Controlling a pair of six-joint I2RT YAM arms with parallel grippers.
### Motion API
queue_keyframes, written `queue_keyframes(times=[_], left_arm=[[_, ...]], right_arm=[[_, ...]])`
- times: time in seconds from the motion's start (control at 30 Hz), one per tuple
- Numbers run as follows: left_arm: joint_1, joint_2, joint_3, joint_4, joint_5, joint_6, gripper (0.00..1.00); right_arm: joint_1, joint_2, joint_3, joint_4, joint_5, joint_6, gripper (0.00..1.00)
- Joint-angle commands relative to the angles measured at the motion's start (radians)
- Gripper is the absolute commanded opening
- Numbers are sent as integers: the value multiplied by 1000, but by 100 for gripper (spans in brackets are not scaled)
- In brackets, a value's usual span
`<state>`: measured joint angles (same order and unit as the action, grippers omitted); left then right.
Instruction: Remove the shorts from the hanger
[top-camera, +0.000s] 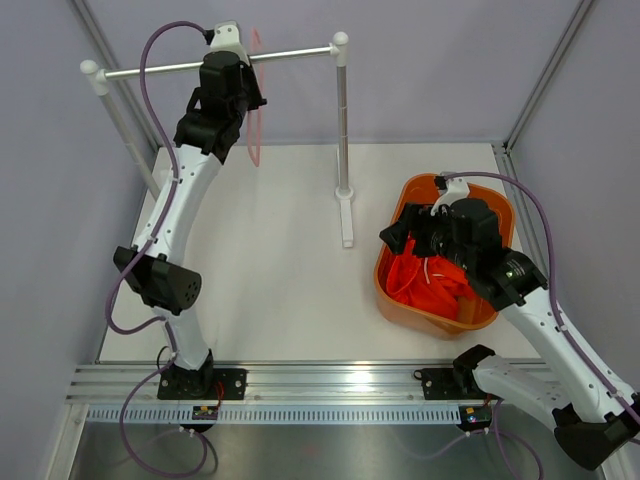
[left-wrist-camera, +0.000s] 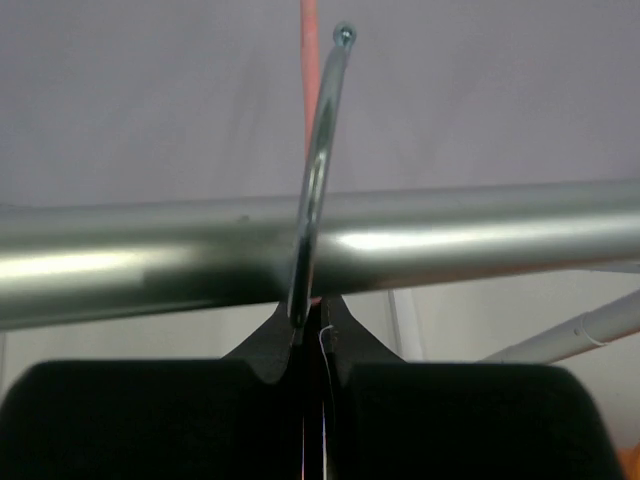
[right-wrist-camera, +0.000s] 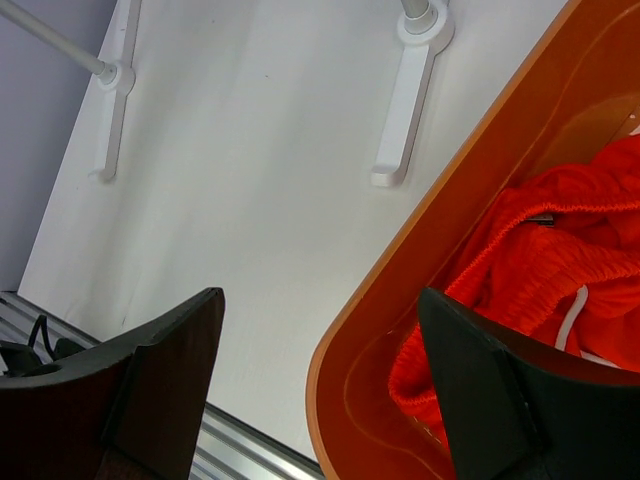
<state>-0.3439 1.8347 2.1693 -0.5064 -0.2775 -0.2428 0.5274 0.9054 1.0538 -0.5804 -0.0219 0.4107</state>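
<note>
The orange-red shorts (top-camera: 430, 285) lie crumpled inside the orange plastic basket (top-camera: 402, 200) at the right, off the hanger. In the right wrist view the shorts (right-wrist-camera: 560, 240) fill the basket (right-wrist-camera: 450, 190), with a white drawstring showing. My right gripper (top-camera: 400, 236) hovers open over the basket's left rim, and nothing sits between the fingers of this gripper (right-wrist-camera: 320, 300). The pale-pink hanger (top-camera: 255, 110) hangs bare from the rail. Its silver hook (left-wrist-camera: 318, 170) curves over the bar. My left gripper (left-wrist-camera: 318, 325) is shut on the hanger just under the bar, and in the top view this gripper (top-camera: 240, 62) sits up at the rail.
The silver clothes rail (top-camera: 290, 55) spans the back on two white-footed posts; its bar (left-wrist-camera: 480, 240) crosses the left wrist view. One foot (top-camera: 346, 218) lies left of the basket, and both feet (right-wrist-camera: 400, 110) (right-wrist-camera: 110, 120) show on the white table. An aluminium strip (top-camera: 320, 385) runs along the near edge.
</note>
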Motion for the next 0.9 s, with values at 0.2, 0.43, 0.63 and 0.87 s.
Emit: queue_keyframes(times=[0.2, 0.43, 0.63, 0.87], left_arm=[[34, 54, 67, 37, 58, -46, 0], [36, 44, 15, 17, 72, -55, 7], [34, -23, -81, 63, 84, -52, 20], [34, -58, -103, 77, 87, -41, 27]], right_arm=[[-4, 0, -5, 60, -52, -16, 87], [-4, -2, -6, 50, -53, -15, 87], [-4, -7, -17, 47, -47, -12, 86], [-4, -3, -21, 47, -41, -10, 87]])
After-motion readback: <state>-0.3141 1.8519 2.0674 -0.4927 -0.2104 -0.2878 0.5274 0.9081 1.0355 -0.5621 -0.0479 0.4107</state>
